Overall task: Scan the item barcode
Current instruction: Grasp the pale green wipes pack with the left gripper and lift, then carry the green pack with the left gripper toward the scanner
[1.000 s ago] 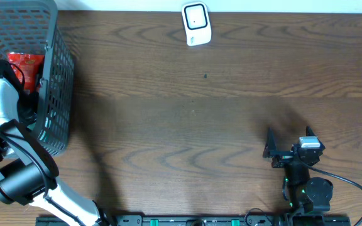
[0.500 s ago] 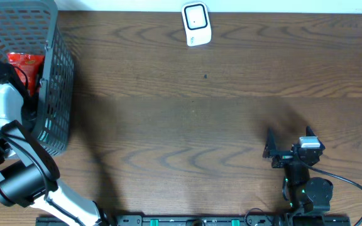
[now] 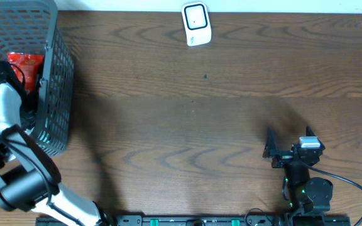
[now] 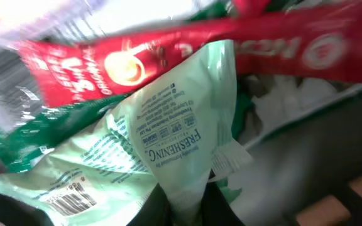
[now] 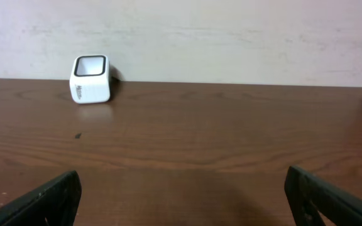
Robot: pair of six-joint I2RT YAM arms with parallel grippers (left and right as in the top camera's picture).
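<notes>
Overhead, grey mesh basket at left desk edge, red packet and pale green packet inside, left tool pinching pale green packet, white scanner well apart, right tool wide, empty.

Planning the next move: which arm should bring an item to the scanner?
Left. The left gripper is shut on the pale green packet inside the basket; the right gripper sits open and empty, far from the basket.
</notes>
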